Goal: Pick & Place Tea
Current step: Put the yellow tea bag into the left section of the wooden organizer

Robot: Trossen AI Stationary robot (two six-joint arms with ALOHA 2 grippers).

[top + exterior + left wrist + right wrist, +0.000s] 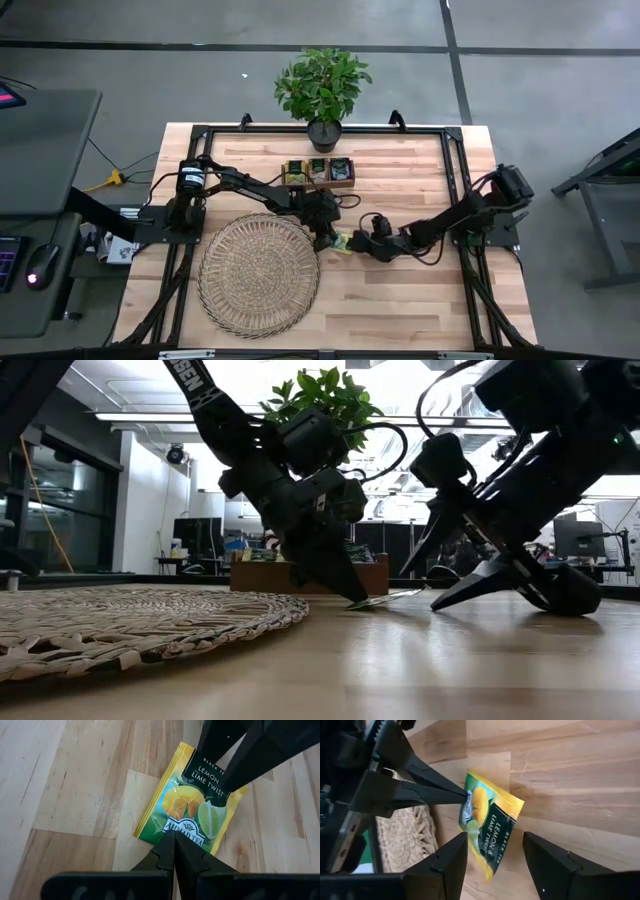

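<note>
One yellow-green tea sachet printed with lemon and lime lies at mid table, just right of the round wicker mat. My left gripper is shut on its mat-side end. My right gripper comes from the table's right and is open. Its two fingers stand on either side of the sachet's other end without touching it. In the low view the sachet slants, with its right end a little off the wood. My left gripper pinches the sachet's end that bears the brand label between its two fingertips, at the edge only. The fingers slant down from the table's left. The held end sits low at the table and the far end is slightly raised.
A small wooden tray with several sachets stands at the far middle, and a potted plant is behind it. The wicker mat fills the near left. Black frame rails border the table. Bare wood lies near and right of the grippers.
</note>
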